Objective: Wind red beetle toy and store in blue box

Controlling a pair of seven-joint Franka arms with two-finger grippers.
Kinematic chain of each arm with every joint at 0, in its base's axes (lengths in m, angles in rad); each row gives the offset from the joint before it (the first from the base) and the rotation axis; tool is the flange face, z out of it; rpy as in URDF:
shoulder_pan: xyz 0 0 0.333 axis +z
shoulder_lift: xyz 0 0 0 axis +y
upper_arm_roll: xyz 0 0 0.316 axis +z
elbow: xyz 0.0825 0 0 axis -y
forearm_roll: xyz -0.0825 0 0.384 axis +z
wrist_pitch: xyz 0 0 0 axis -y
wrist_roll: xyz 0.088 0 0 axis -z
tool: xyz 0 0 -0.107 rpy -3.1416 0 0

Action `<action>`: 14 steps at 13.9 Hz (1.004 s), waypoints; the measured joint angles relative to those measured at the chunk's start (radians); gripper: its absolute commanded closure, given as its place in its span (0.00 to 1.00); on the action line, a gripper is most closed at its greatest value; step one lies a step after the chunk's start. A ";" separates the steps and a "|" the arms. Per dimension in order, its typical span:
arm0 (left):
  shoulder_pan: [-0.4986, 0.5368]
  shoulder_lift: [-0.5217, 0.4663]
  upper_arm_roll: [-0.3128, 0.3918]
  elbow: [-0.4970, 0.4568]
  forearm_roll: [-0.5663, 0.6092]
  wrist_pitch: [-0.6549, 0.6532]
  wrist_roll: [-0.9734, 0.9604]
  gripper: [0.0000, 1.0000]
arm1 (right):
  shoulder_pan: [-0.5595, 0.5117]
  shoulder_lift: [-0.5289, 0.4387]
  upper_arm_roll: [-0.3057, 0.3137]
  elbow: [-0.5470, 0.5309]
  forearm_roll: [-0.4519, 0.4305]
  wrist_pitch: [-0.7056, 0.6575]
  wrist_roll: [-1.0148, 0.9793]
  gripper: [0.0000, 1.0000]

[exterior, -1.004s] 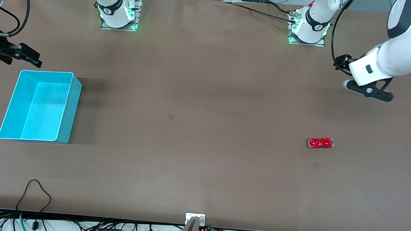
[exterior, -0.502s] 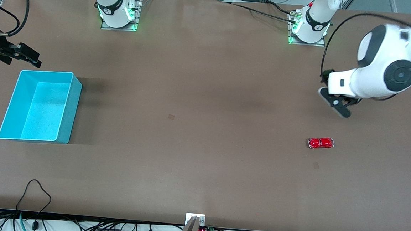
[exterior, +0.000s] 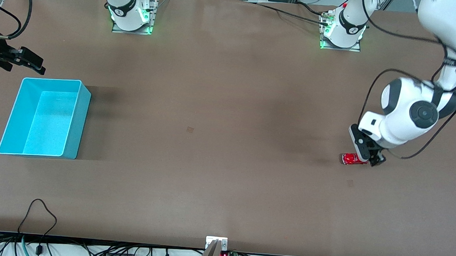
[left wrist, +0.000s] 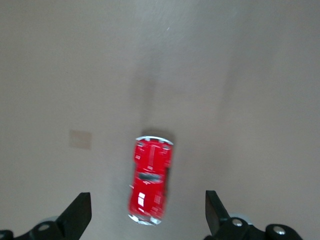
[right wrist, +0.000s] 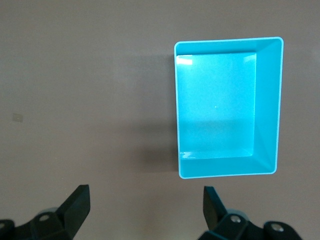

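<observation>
The red beetle toy (exterior: 350,159) stands on the brown table toward the left arm's end. My left gripper (exterior: 370,155) is low over it and open. In the left wrist view the toy (left wrist: 150,180) lies lengthwise between the two black fingertips (left wrist: 80,210), touching neither. The blue box (exterior: 76,130) stands empty toward the right arm's end. My right gripper (exterior: 25,61) is open and empty, over bare table beside the box's rim. The right wrist view shows the box (right wrist: 267,105) ahead of that gripper (right wrist: 145,202).
Both arm bases (exterior: 132,13) stand at the table's edge farthest from the front camera. Cables and a small display unit (exterior: 220,252) lie along the nearest edge. Small dark marks (exterior: 190,129) dot the brown tabletop between toy and box.
My left arm has swung in from the table's end and come down over the red toy, which has not moved. The right arm has stayed almost still.
</observation>
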 measured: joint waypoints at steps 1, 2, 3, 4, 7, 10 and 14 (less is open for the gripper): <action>0.006 0.034 0.000 0.013 0.017 0.030 0.029 0.00 | 0.000 0.000 0.001 0.000 0.000 0.000 0.000 0.00; 0.009 0.059 0.001 0.024 0.038 0.043 0.041 0.00 | 0.001 0.000 0.001 0.000 0.000 0.000 0.000 0.00; 0.010 0.076 0.001 0.031 0.061 0.047 0.045 0.00 | 0.001 0.000 0.001 0.000 0.000 0.000 0.000 0.00; 0.013 0.086 0.001 0.036 0.076 0.047 0.047 0.00 | 0.001 0.000 0.001 0.000 0.000 0.000 0.000 0.00; 0.027 0.108 0.001 0.038 0.091 0.062 0.065 0.12 | 0.001 0.000 0.001 0.000 0.000 0.000 0.000 0.00; 0.049 0.135 0.002 0.038 0.091 0.083 0.102 0.52 | 0.002 0.000 0.001 0.000 0.000 0.000 0.000 0.00; 0.048 0.139 -0.007 0.039 0.091 0.078 0.117 0.84 | 0.003 0.000 0.002 0.000 0.000 0.000 0.000 0.00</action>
